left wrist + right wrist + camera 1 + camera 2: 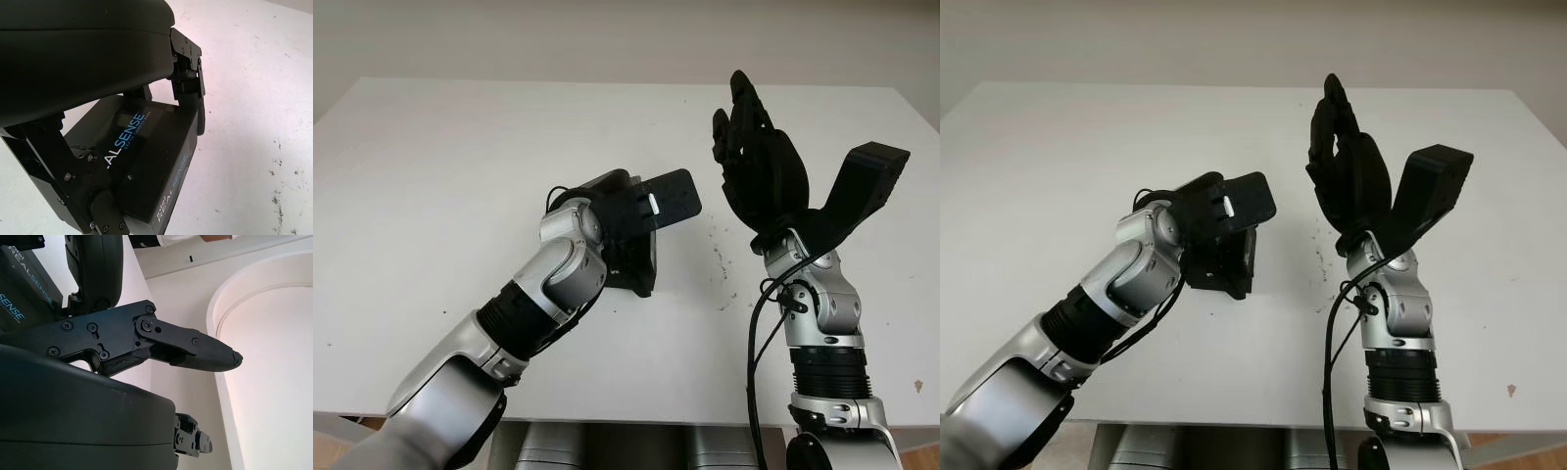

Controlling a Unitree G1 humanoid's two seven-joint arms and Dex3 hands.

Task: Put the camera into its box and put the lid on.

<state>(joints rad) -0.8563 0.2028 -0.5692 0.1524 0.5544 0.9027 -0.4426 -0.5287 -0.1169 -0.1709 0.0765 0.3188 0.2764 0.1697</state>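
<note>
The left hand [625,217] has its fingers [190,88] clamped on the black RealSense box [142,161] at mid-desk [431,176], apparently closed, which could slip because the open right hand [759,162], raised alongside, lends no support.

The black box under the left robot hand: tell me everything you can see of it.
The black box is matte, cardboard-looking and rectangular, with blue and white RealSense lettering on its top face and side. It looks closed and sits on the white table, mid-table. The left robot hand is over it, fingers down its sides.
</note>
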